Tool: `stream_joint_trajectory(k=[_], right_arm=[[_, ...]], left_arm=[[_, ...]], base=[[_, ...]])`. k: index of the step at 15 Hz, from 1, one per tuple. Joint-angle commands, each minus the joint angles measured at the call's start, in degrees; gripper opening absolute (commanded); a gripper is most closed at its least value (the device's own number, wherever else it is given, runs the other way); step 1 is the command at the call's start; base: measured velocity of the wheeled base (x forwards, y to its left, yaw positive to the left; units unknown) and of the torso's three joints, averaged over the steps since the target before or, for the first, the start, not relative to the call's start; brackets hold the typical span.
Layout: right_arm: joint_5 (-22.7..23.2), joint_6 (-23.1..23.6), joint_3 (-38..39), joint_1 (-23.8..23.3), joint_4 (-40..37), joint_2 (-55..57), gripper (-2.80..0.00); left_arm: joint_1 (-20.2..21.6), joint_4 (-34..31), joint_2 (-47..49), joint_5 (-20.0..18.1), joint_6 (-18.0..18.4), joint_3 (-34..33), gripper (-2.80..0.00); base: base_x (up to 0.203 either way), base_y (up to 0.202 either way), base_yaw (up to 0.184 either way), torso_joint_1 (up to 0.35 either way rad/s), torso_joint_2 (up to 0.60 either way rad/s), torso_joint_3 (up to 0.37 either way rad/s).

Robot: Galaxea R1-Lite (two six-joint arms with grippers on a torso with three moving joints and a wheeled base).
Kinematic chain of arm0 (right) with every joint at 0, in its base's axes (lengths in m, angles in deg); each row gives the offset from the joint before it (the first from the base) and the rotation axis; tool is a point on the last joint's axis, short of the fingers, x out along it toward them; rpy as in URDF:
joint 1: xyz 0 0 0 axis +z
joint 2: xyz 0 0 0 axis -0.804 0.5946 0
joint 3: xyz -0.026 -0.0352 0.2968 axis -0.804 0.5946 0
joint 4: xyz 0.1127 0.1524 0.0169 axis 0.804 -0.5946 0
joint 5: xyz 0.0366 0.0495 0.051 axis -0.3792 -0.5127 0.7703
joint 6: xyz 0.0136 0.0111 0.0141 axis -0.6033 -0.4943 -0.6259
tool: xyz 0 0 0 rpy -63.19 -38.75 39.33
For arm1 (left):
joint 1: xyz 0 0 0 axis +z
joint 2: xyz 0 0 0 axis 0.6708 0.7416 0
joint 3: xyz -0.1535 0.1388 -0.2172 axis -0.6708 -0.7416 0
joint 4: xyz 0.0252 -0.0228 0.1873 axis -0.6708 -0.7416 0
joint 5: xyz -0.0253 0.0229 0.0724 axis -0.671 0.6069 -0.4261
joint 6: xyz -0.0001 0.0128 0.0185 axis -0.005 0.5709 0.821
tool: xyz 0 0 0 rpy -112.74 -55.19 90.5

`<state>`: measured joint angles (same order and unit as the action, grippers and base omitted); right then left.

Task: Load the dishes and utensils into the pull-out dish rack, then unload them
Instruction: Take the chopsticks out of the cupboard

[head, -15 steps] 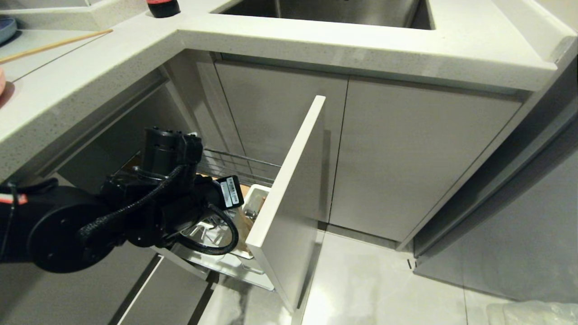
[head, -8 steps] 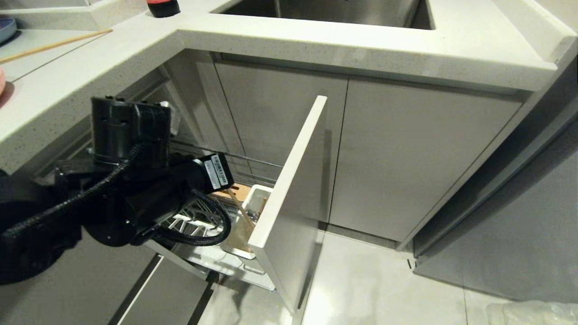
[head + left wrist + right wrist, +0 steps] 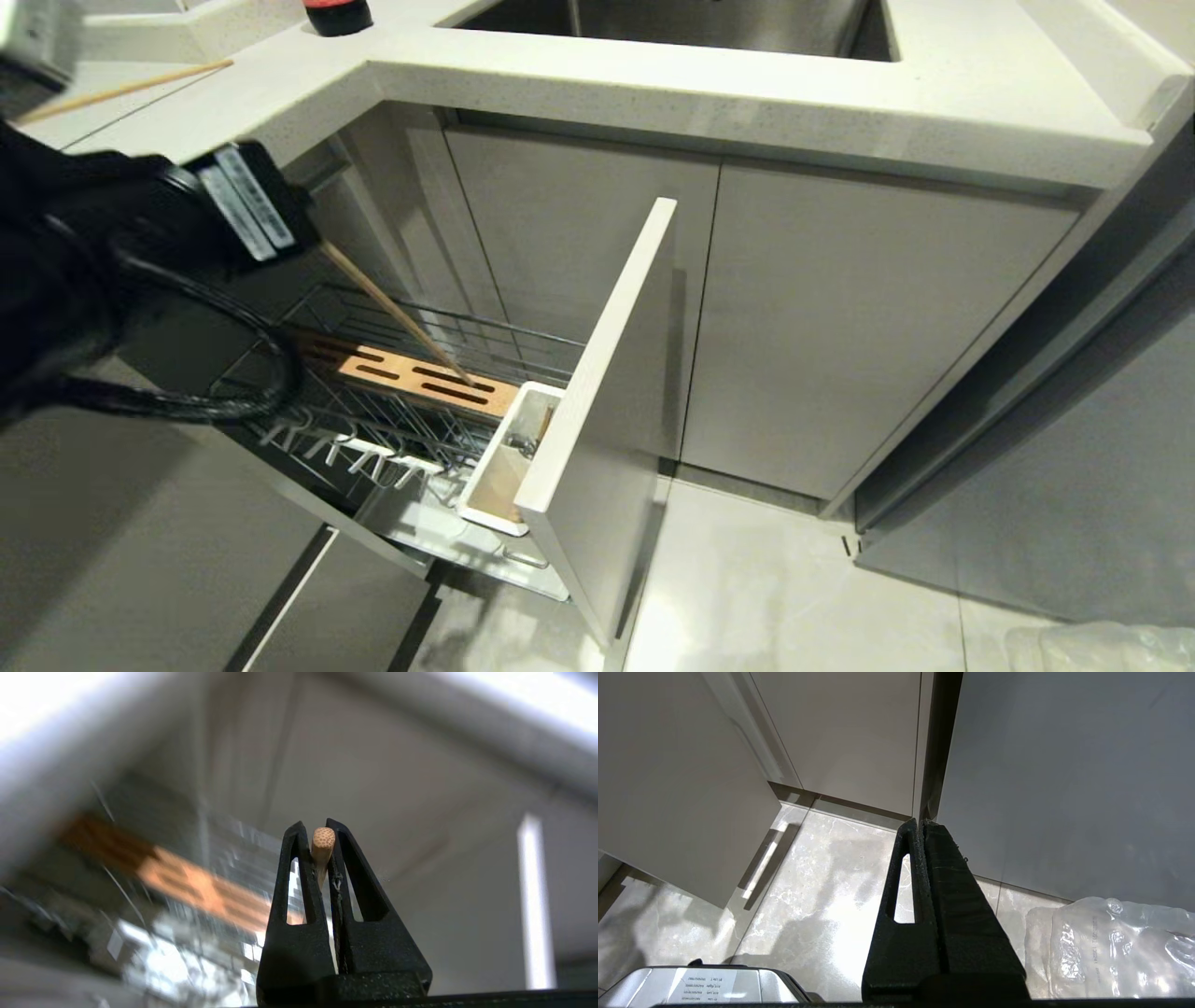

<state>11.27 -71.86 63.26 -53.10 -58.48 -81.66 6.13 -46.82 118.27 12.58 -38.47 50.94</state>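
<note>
Phase: unloading, by your view | left end effector [image 3: 318, 833] clamped on one chopstick [image 3: 392, 315] lifted above rack [image 3: 425, 378] | second chopstick [image 3: 121, 89] lay on tabletop [image 3: 653, 79] | right end effector [image 3: 920, 826] closed, empty

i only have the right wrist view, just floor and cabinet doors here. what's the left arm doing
Observer: The left gripper is shut on a chopstick, up above the pull-out dish rack.
Operator: where does the stick point
Observer: Its free tip slants down toward the slotted wooden strip; I cannot tell whether it touches.
Operator: is the other chopstick in the rack
Observer: No, a second chopstick lies on the countertop.
</note>
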Motion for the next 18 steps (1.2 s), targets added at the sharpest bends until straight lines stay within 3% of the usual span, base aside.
stream_joint_trajectory(k=[1, 3, 6, 7, 10, 13, 17, 18], right_arm=[[0.0, 0.0, 0.0, 0.0, 0.0, 0.0, -2.8], [0.0, 0.0, 0.0, 0.0, 0.0, 0.0, -2.8], [0.0, 0.0, 0.0, 0.0, 0.0, 0.0, -2.8], [0.0, 0.0, 0.0, 0.0, 0.0, 0.0, -2.8], [0.0, 0.0, 0.0, 0.0, 0.0, 0.0, -2.8], [0.0, 0.0, 0.0, 0.0, 0.0, 0.0, -2.8], [0.0, 0.0, 0.0, 0.0, 0.0, 0.0, -2.8], [0.0, 0.0, 0.0, 0.0, 0.0, 0.0, -2.8]], left_arm=[[0.7, 0.2, -5.9, 0.8, 1.9, 3.1, -2.8], [3.5, 0.5, -10.2, 1.3, 6.6, 7.3, -2.8], [11.6, 2.2, -15.1, -0.6, 12.8, 11.0, -2.8], [14.8, 2.6, -16.0, -2.6, 13.5, 11.7, -2.8], [30.2, 4.5, -17.8, -10.3, 13.0, 12.6, -2.8], [43.8, 11.0, -18.5, -17.5, 11.8, 12.1, -2.8], [56.8, 21.4, -17.2, -21.7, 12.2, 11.2, -2.8], [59.2, 24.3, -16.0, -22.2, 13.8, 11.2, -2.8]], base=[[0.0, 0.0, 0.0, 0.0, 0.0, 0.0], [0.0, 0.0, 0.0, 0.0, 0.0, 0.0], [0.0, 0.0, 0.0, 0.0, 0.0, 0.0], [0.0, 0.0, 0.0, 0.0, 0.0, 0.0], [0.0, 0.0, 0.0, 0.0, 0.0, 0.0], [0.0, 0.0, 0.0, 0.0, 0.0, 0.0], [0.0, 0.0, 0.0, 0.0, 0.0, 0.0], [0.0, 0.0, 0.0, 0.0, 0.0, 0.0]])
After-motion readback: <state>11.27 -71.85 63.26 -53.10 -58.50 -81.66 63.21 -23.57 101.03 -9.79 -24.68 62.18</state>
